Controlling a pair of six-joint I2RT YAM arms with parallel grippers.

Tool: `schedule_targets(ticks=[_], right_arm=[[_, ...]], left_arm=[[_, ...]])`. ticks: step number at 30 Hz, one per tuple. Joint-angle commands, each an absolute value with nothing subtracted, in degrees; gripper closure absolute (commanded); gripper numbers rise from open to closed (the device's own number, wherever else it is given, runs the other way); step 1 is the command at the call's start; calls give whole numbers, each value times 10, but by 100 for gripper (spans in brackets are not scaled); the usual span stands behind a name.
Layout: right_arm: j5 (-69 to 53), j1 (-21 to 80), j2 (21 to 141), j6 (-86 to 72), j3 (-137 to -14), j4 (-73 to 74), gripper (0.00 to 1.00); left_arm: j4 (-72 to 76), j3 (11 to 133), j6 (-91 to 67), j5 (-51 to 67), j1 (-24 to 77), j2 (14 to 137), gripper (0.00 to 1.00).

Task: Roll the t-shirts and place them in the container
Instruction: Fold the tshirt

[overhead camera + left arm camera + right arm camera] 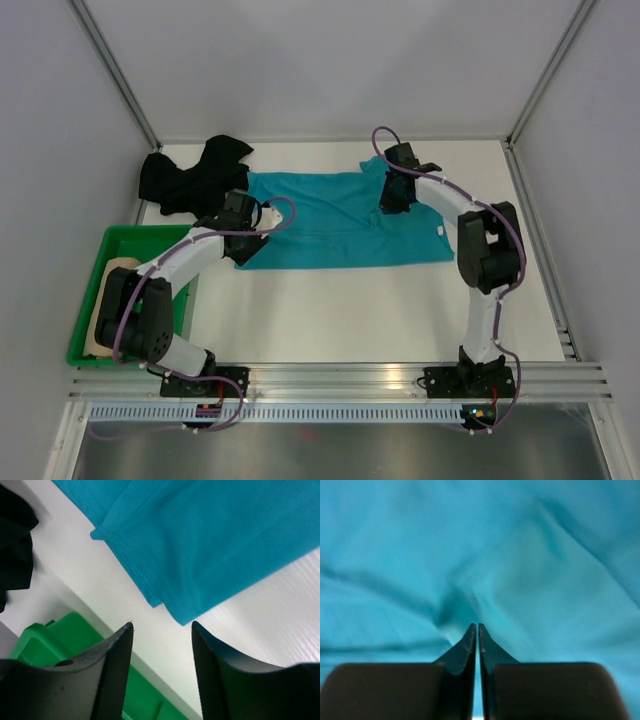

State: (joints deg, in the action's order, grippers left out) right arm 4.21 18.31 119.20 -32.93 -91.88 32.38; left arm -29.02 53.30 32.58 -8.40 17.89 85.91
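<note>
— What's on the white table (350, 310) from where you stand?

— The biggest thing is the teal t-shirt (330, 225). It's spread out flat across the far middle of the table, with a few soft wrinkles in it. It isn't rolled at all.

— And the other shirts?

— The black t-shirt (190, 175) is a crumpled heap in the far left corner, right up against the teal one's left end. Nearer to us, at the left edge, sits the green tray (90, 345). The tan t-shirt (105, 300) lies in it as a roll, half hidden behind the left arm.

— What are the arms doing?

— The left gripper (162, 625) hangs over bare table just beside the teal shirt's near left corner. Its fingers stand apart and there's nothing between them. The tray's rim shows just past them.

— The right one?

— The right gripper (478, 626) is down on the far right part of the teal shirt. Its fingers are clenched almost together, with only a sliver between them. The cloth puckers in toward the tips, but there's no fabric between them.
</note>
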Motion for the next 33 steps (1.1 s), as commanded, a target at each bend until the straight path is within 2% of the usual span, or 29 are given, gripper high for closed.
schedule_targets(ticks=[1, 2, 3, 5, 11, 14, 19, 22, 25, 26, 27, 29, 30, 33], right_arm=[[67, 133, 1033, -314, -838, 345, 84], [73, 121, 1009, -310, -780, 345, 75], [82, 98, 987, -309, -750, 345, 54], [86, 77, 935, -306, -669, 335, 41], [23, -27, 920, -310, -542, 276, 40], [23, -33, 939, -309, -536, 252, 41], [9, -33, 940, -316, -535, 248, 42], [10, -33, 941, -312, -526, 242, 46], [9, -33, 949, -312, -519, 238, 63], [7, -33, 951, -313, -518, 234, 76], [6, -33, 951, -313, -516, 234, 83], [6, -33, 946, -310, -514, 238, 98], [11, -33, 938, -309, -513, 245, 100], [25, -33, 904, -304, -510, 278, 100]], left_arm=[[-344, 550, 354, -90, 197, 815, 42], [-353, 541, 372, -104, 221, 806, 41], [-355, 532, 380, -127, 233, 798, 40], [-343, 510, 399, -124, 250, 786, 37], [-285, 476, 423, -148, 251, 848, 34], [-224, 456, 449, -192, 250, 874, 34], [-205, 457, 431, -164, 250, 884, 34], [-196, 451, 424, -163, 250, 907, 35], [-191, 447, 422, -166, 249, 932, 44], [-188, 446, 421, -165, 248, 935, 49], [-188, 446, 420, -164, 247, 940, 62], [-189, 442, 413, -160, 246, 938, 82], [-189, 440, 410, -159, 246, 933, 97], [-193, 418, 412, -149, 245, 898, 98]])
